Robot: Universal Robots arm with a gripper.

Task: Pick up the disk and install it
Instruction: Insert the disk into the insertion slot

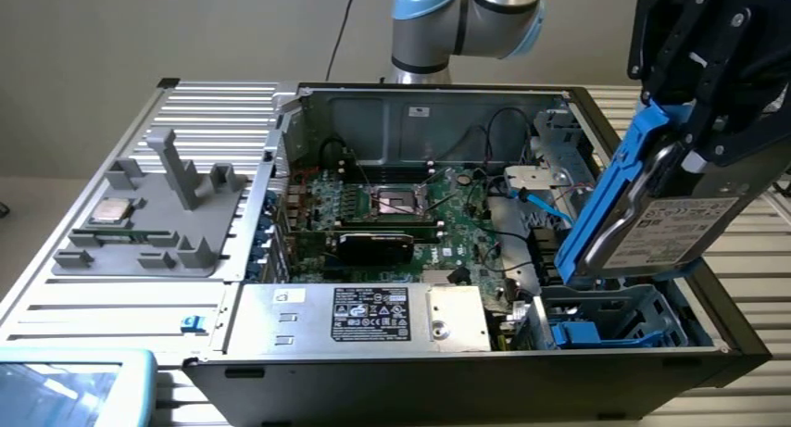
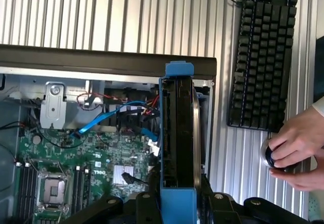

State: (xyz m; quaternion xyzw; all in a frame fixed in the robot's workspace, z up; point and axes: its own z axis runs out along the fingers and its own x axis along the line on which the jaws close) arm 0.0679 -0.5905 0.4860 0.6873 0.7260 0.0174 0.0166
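Over the open computer case [image 1: 470,381], we saw our end effector [image 1: 698,156] holding the blue-railed disk [image 1: 668,228] tight, tilted over the drive bay [image 1: 618,320] in one corner.

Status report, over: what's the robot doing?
Gripper shut on silver-grey metal hard drive, blue rails. Tilted over grey metal drive bay. Blue cable beside bay.

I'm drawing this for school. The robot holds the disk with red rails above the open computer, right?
Not quite. The rails are blue, not red. The exterior view shows the gripper holding the disk with blue rails above the open computer.
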